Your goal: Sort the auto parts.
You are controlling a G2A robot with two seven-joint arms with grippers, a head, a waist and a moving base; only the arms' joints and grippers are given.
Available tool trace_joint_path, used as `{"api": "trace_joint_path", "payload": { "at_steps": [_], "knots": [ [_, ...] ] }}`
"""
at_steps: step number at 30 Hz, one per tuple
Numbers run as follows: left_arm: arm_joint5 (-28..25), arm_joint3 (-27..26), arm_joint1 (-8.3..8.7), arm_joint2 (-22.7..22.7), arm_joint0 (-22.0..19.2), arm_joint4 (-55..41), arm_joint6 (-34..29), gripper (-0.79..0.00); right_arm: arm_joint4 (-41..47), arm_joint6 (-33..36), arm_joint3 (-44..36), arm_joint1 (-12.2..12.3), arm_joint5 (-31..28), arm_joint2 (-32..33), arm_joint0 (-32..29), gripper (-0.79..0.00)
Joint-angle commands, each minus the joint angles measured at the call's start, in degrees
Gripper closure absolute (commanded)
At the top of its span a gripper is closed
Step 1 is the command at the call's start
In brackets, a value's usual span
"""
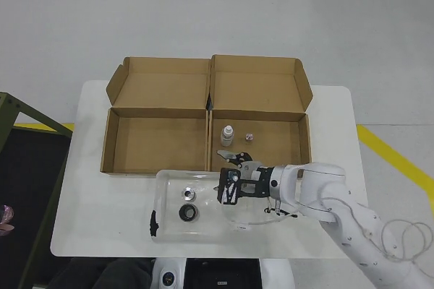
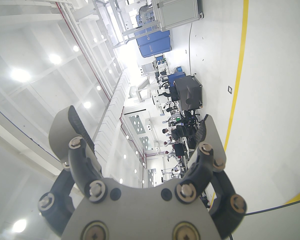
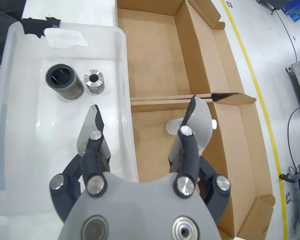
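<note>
A clear plastic bin [image 1: 161, 189] near the table's front holds two metal parts: a small steel bushing [image 1: 188, 193] [image 3: 93, 80] and a dark cylindrical bearing [image 1: 188, 213] [image 3: 63, 81], standing side by side. Behind the bin, the right cardboard box [image 1: 282, 141] holds a white bottle-shaped part [image 1: 228, 134] and a small round part [image 1: 249, 135]. My right gripper [image 1: 220, 175] [image 3: 145, 102] is open and empty, straddling the bin's back wall, one finger over the bin and one over the right box. The left gripper [image 2: 140, 116] is open and empty, facing the room.
The left cardboard box [image 1: 155, 141] [image 3: 155, 58] has nothing in it. Both boxes have their lids folded back. Black tape [image 1: 152, 224] marks the bin's left rim. The white table [image 1: 87, 188] has free room left of the boxes. A dark green frame [image 1: 14, 144] stands off the table's left.
</note>
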Motion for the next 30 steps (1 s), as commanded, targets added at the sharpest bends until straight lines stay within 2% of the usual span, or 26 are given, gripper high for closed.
{"api": "trace_joint_path", "payload": {
  "at_steps": [1, 7, 9, 13, 18, 24, 30],
  "knots": [
    [0.00, 0.00, 0.00, 0.00, 0.00, 0.00, 0.00, -0.785, -0.56, -0.40, 0.10, -0.27, 0.02, -1.55, 0.38, -0.576],
    [0.00, 0.00, 0.00, 0.00, 0.00, 0.00, 0.00, -0.785, -2.40, -1.25, 1.48, -1.44, 0.98, -6.68, 2.13, -0.542],
    [0.00, 0.00, 0.00, 0.00, 0.00, 0.00, 0.00, -0.785, -2.82, -1.38, 2.18, -1.85, 0.98, -8.24, 2.80, -0.579],
    [0.00, 0.00, 0.00, 0.00, 0.00, 0.00, 0.00, -0.785, -3.39, -1.20, 3.76, -2.66, 1.26, -10.89, 4.14, -0.566],
    [0.00, 0.00, 0.00, 0.00, 0.00, 0.00, 0.00, -0.785, -3.79, -0.88, 5.67, -3.69, 1.99, -13.77, 5.49, -0.511],
    [0.00, 0.00, 0.00, 0.00, 0.00, 0.00, 0.00, -0.785, -4.13, -0.31, 8.19, -4.76, 3.03, -15.93, 6.82, -0.391],
    [0.00, 0.00, 0.00, 0.00, 0.00, 0.00, 0.00, -0.785, -4.34, 0.27, 10.32, -5.68, 3.86, -17.28, 7.97, -0.372]
  ]
}}
